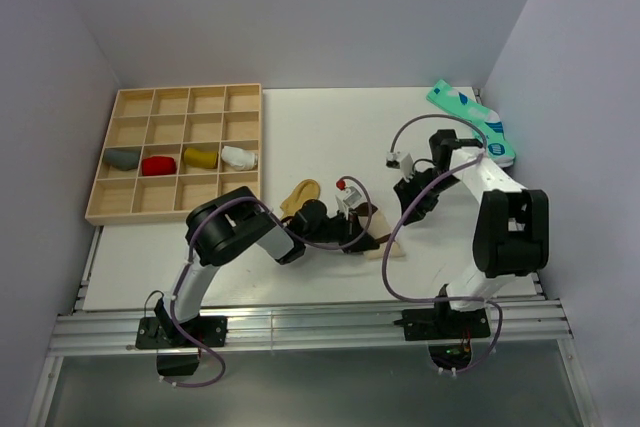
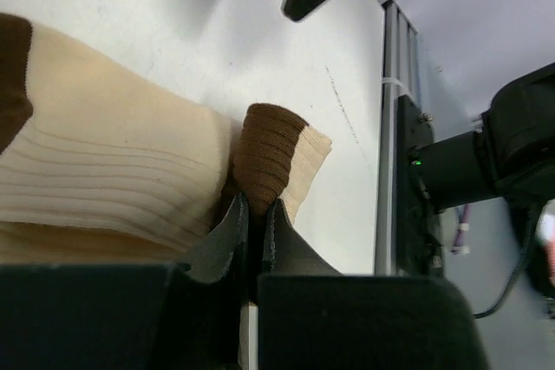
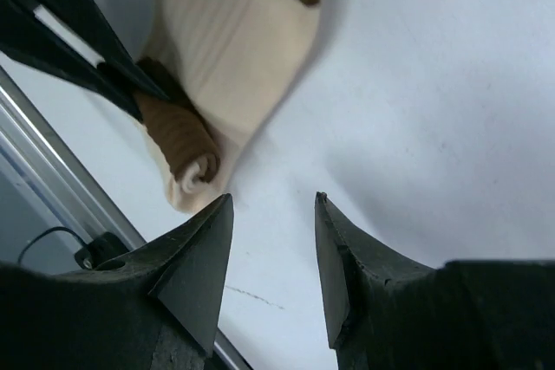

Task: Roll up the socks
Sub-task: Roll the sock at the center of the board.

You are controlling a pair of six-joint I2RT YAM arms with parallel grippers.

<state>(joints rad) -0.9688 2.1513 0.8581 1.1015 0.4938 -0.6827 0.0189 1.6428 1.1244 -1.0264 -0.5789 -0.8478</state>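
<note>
1. Left fingers are clamped shut on the brown cuff of the beige sock. The cuff is curled into a small starter roll at the sock's near end.
2. The sock lies on the counter mid-scene, between the two arms. The mustard-yellow sock sits to its left, partly hidden by the left arm.
3. Right fingers are spread and hold nothing. They hover just right of the curled end, clear of the fabric.
4. My read for doing this step well: turn the cuff over toward the far end and keep the first wrap tight. A loose core will likely unwind.
5. The right fingers should pin the sock body flat ahead of the roll, or square up the roll's edge so it doesn't go conical.
6. Risk: the pinch is only on the cuff tip. Pulling up instead of over may drag the whole sock across the counter.
</note>
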